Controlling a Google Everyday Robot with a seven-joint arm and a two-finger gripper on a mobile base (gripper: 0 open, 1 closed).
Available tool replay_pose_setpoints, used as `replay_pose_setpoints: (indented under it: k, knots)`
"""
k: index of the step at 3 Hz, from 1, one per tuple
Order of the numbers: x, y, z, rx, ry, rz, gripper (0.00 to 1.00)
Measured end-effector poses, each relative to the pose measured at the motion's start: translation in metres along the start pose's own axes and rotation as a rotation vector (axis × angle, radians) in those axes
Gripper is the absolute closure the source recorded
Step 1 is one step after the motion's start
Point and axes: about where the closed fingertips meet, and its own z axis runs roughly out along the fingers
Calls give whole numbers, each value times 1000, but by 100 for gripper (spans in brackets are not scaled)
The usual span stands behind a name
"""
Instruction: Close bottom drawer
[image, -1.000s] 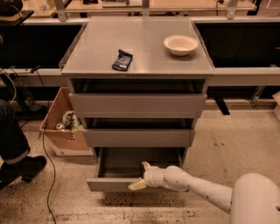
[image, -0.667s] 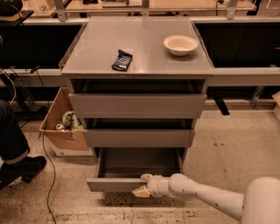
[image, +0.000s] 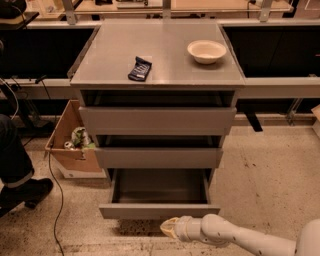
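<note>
The bottom drawer (image: 159, 210) of the grey cabinet (image: 155, 60) stands pulled far out, and its inside looks empty. Its flat grey front faces me low in the camera view. My gripper (image: 169, 227) is at the end of the white arm that comes in from the lower right. It is just in front of and slightly below the drawer's front, a little right of the middle. I cannot tell whether it touches the front. The middle drawer (image: 159, 157) and the top drawer (image: 157, 120) stick out a little.
A cream bowl (image: 206, 51) and a dark packet (image: 140, 68) lie on the cabinet top. A cardboard box (image: 69, 147) with rubbish stands left of the cabinet. A person's leg and shoe (image: 22, 187) are at the far left, beside a floor cable (image: 56, 200).
My gripper has moved from the drawer's front edge down and slightly right, toward the camera. The drawer is open about as far as before.
</note>
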Motion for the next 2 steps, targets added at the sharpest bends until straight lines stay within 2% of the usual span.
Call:
replay_pose_setpoints:
  k: [1, 2]
  knots:
    - [0, 0, 0, 0, 0, 0, 100]
    - [10, -11, 12, 4, -27, 9, 100]
